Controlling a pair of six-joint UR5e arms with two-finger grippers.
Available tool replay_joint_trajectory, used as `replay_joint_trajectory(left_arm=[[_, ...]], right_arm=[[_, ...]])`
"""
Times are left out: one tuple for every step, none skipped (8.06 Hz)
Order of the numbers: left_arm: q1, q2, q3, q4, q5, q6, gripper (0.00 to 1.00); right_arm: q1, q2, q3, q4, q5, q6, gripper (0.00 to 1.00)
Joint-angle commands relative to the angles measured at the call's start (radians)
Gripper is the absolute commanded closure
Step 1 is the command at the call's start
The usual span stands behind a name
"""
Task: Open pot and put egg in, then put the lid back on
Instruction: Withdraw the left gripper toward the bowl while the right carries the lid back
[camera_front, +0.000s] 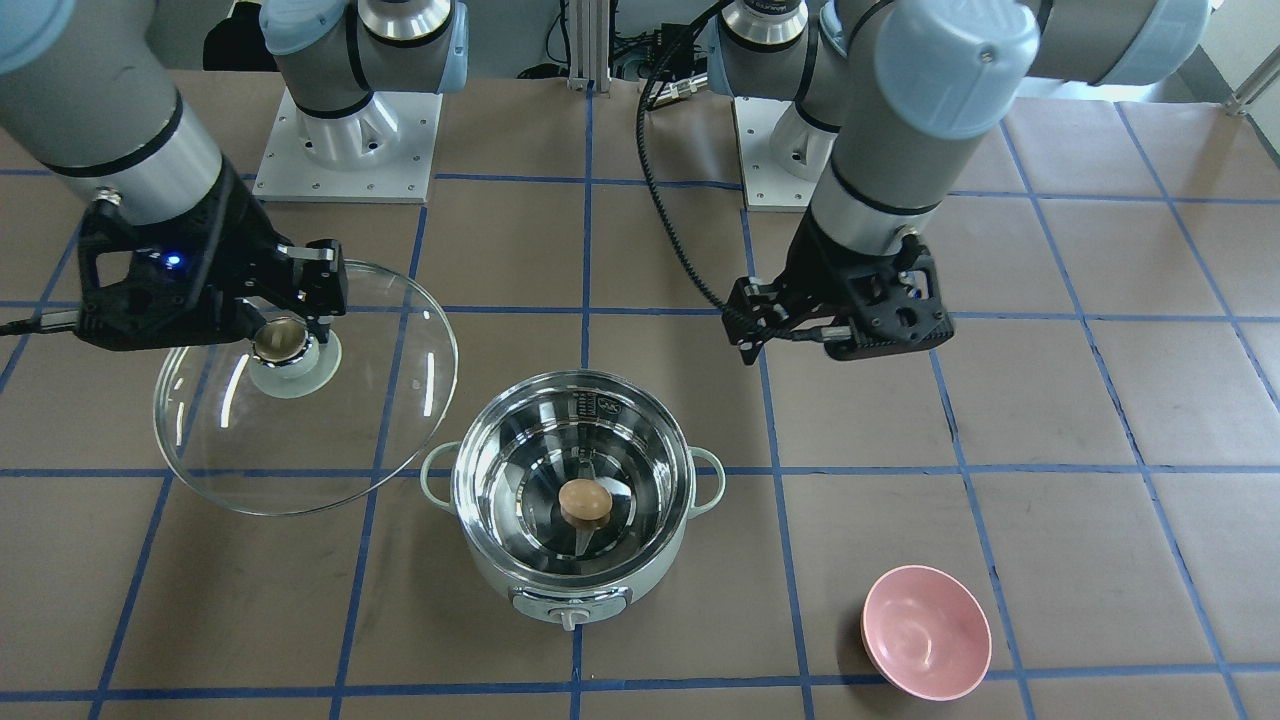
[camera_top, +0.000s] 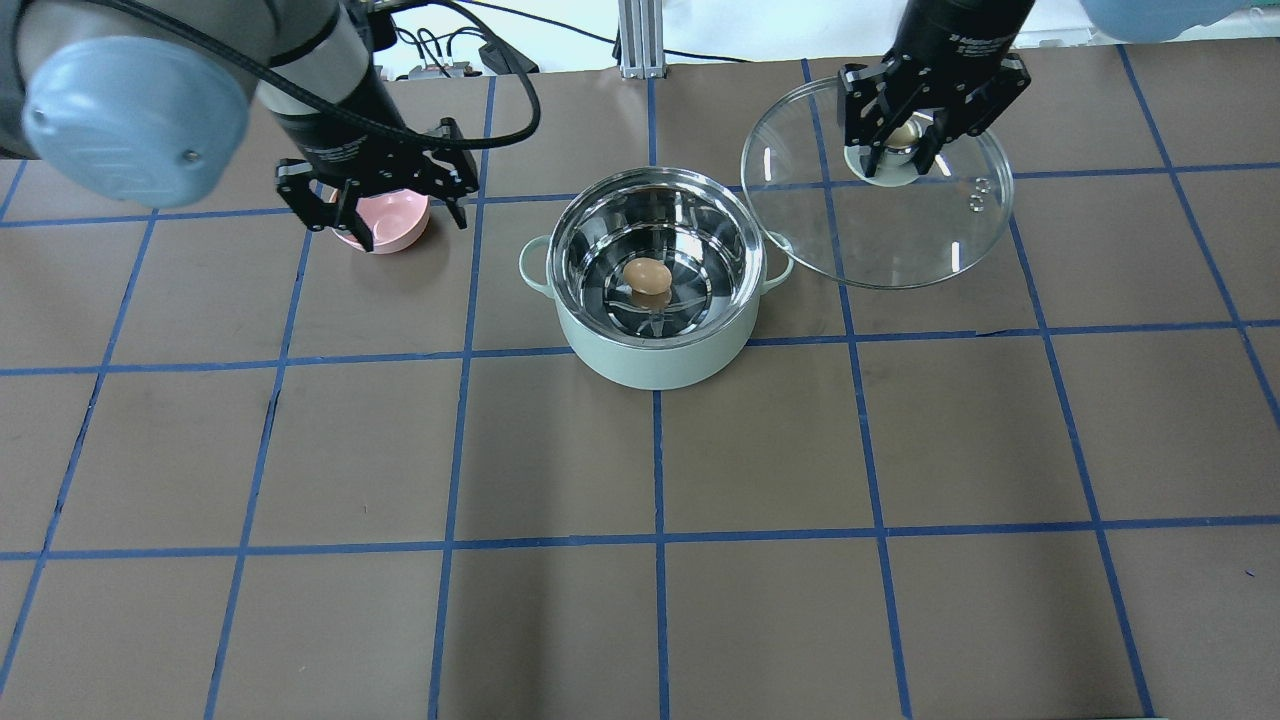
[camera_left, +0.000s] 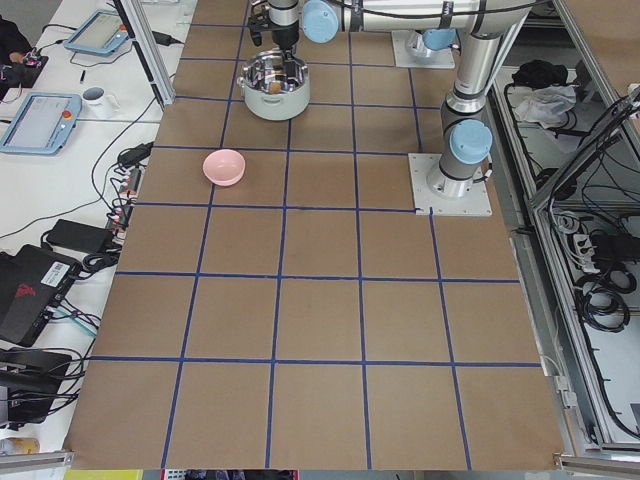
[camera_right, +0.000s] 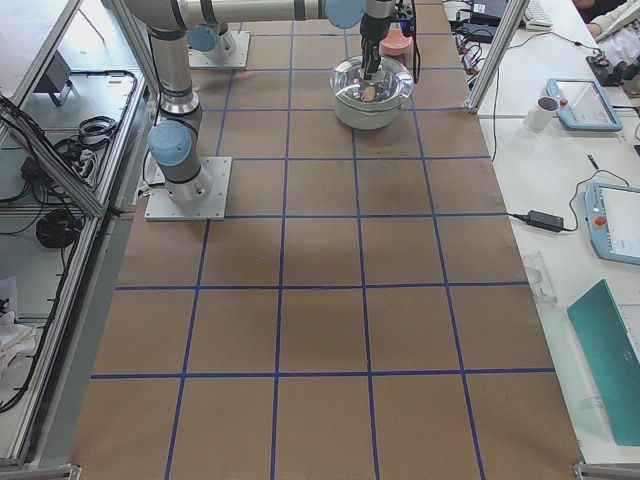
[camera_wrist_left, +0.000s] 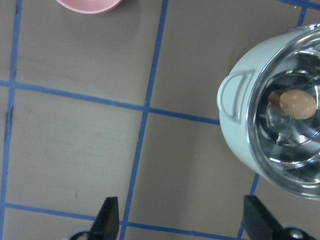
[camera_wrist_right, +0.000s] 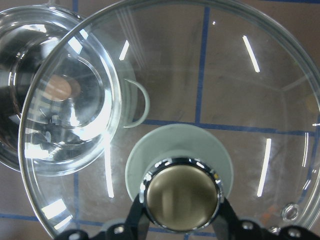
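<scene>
The mint-green pot (camera_top: 650, 360) stands open at the table's middle, also in the front view (camera_front: 540, 585) and the left wrist view (camera_wrist_left: 240, 125). The tan egg (camera_top: 647, 275) lies on its steel bottom (camera_front: 585, 500) (camera_wrist_left: 297, 103). My right gripper (camera_top: 905, 135) (camera_front: 290, 335) is shut on the beige-capped knob (camera_wrist_right: 182, 197) of the glass lid (camera_top: 900, 230) (camera_front: 330, 440). It holds the lid beside the pot, on my right, its rim overlapping the pot's handle in the overhead view. My left gripper (camera_top: 395, 210) (camera_wrist_left: 182, 220) is open and empty, up over the table on the pot's left.
A pink bowl (camera_front: 925, 630) (camera_top: 400, 238) sits on the table on my left of the pot, under my left gripper in the overhead view. Brown paper with blue tape lines covers the table. The arm bases stand at the robot's edge.
</scene>
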Motion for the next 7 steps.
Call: replay_joint_trajectory(left_arm=[[0.058,0.094,0.032,-0.180,0.014,0.025,0.04],[0.063,0.094,0.030,-0.185,0.016,0.025,0.00],[0.057,0.087,0.027,-0.189,0.013,0.028,0.00],[0.047,0.088,0.026,-0.191,0.014,0.115,0.00],[0.046,0.088,0.027,-0.188,0.013,0.154,0.00],[0.043,0.088,0.026,-0.189,0.013,0.168,0.00],[0.043,0.088,0.024,-0.188,0.010,0.189,0.00]], right_arm=[[0.129,0.051,-0.001,-0.076,0.003,0.124,1.00],[0.167,0.082,-0.004,-0.119,0.003,0.176,1.00],[0.201,0.108,-0.010,-0.142,0.003,0.211,1.00],[0.220,0.128,-0.012,-0.175,0.004,0.247,1.00],[0.236,0.157,-0.019,-0.211,0.006,0.279,1.00],[0.252,0.192,-0.028,-0.237,0.006,0.304,1.00],[0.269,0.218,-0.038,-0.264,0.017,0.328,1.00]])
